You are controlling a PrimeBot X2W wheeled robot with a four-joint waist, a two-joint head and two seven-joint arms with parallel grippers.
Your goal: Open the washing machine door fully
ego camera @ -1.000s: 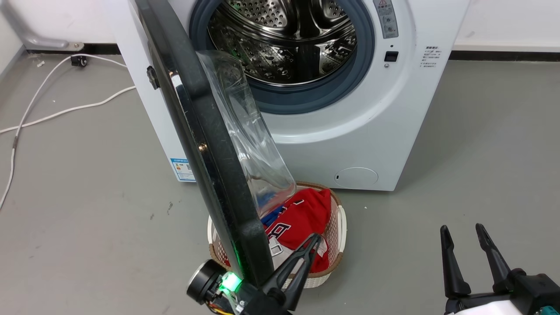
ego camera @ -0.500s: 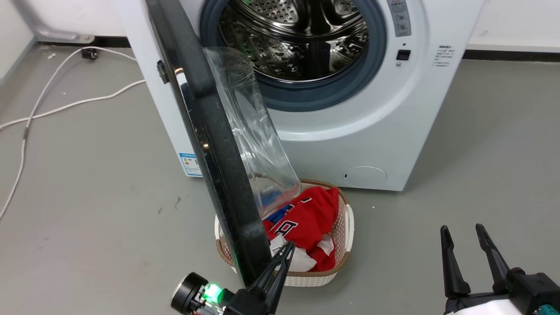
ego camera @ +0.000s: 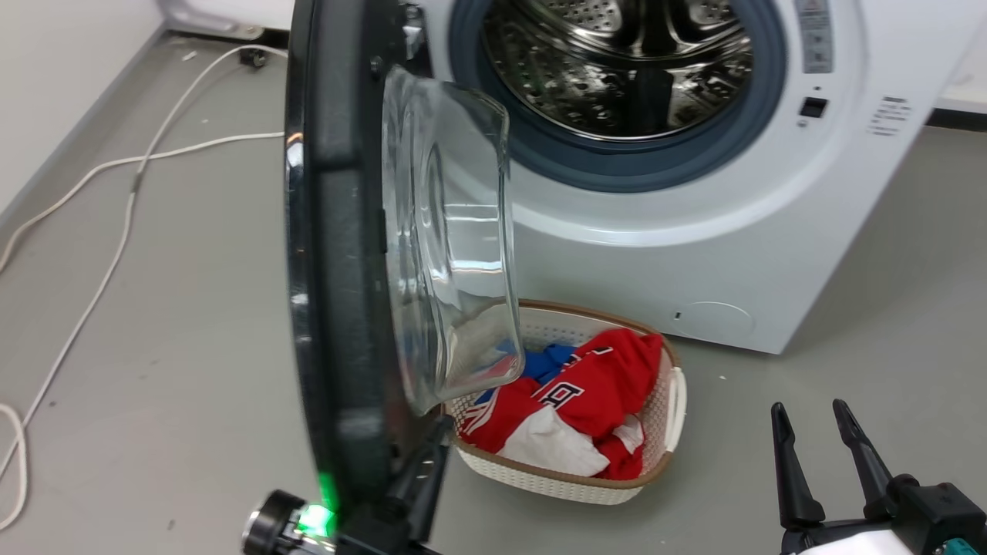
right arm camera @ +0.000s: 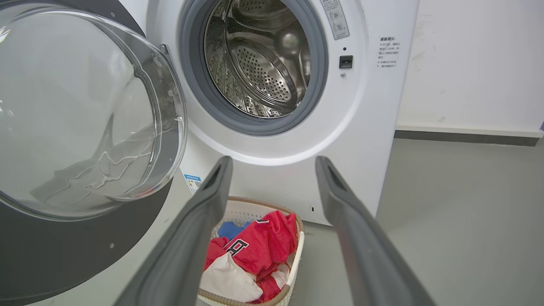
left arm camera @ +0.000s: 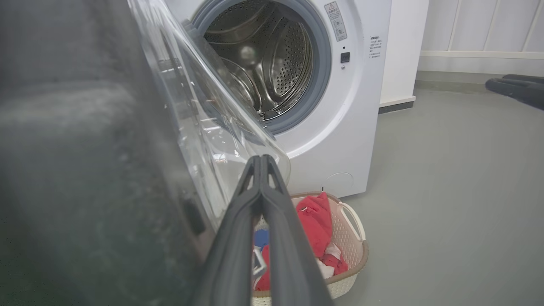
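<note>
Room setting. A smooth grey floor (ego camera: 154,324) fills the lower frame, flecked with small dark marks. A plain white wall (right arm camera: 467,63) at upper right meets it along a dark skirting strip (right arm camera: 467,138). A thin white cable (ego camera: 224,139) trails over the floor at upper left. A white box-shaped washing machine cabinet (ego camera: 655,262) stands at centre. Light is even and shadows are soft.

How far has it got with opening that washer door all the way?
Done: the washing machine door is unlatched and swung well out, exposing the drum. In hand: the left gripper, fingers pressed together, lies close against the door's inner side near its lower edge, seemingly pushing; the right gripper hangs open, apart. Left: the door stands roughly square to the machine's front, so a last swing wider probably remains.
</note>
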